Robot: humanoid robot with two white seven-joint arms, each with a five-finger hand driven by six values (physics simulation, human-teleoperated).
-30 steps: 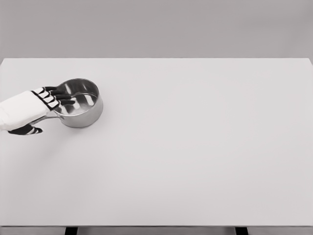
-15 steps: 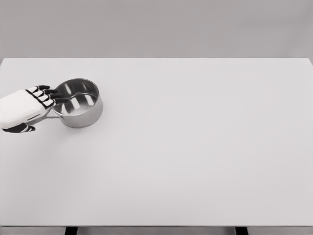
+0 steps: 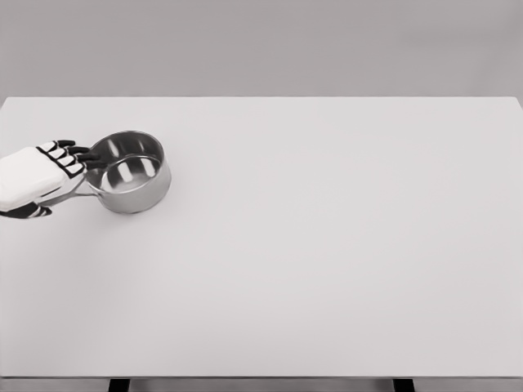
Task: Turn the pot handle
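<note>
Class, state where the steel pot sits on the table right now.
In the head view the pot sits at the table's far left, beside the left hand.

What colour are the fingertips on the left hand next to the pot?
Black, against white knuckle segments, on the left hand by the shiny steel pot; the head view shows it.

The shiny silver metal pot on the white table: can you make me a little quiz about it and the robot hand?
1. True or false: the shiny silver metal pot lies tipped on its side.
2. Which hand is at the pot's thin metal handle? A) left B) right C) both
3. Fill in: the pot stands near the white table's ____ edge.

Key:
1. False; it stands upright, open and empty.
2. A; the white left hand is over the handle, dark fingertips by the rim.
3. Left.
</note>
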